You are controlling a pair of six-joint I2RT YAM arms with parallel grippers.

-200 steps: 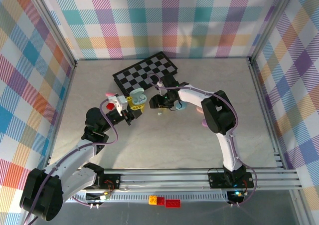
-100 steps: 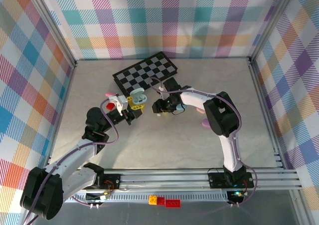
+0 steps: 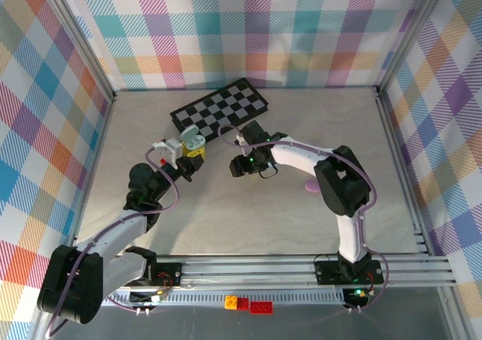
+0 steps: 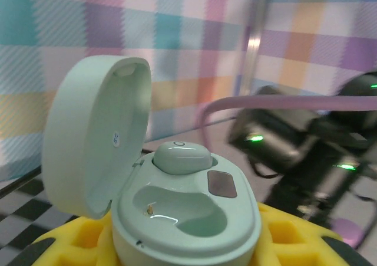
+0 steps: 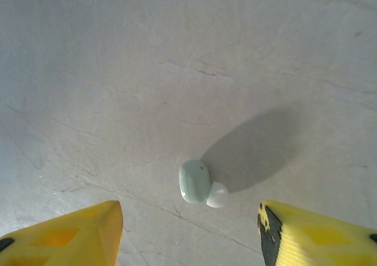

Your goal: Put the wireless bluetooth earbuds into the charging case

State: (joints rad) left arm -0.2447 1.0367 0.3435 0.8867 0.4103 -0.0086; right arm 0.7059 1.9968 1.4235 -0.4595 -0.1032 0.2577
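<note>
Earbud [image 5: 197, 183] loose on open table [image 5: 118, 71] | right fingers [image 5: 70, 233] spread, straddling it | left fingers [image 4: 283, 233] clamp open case [image 4: 182, 225]

Nothing here can be read as a word, brand or number; the nearest thing to it is a small round white sticker [image 4: 115, 138] on the inner face of the open lid of the pale green oval plastic charging case [image 4: 185, 219]; it carries a bluish mark, perhaps a figure or a symbol, too small and blurred to make out.
</note>
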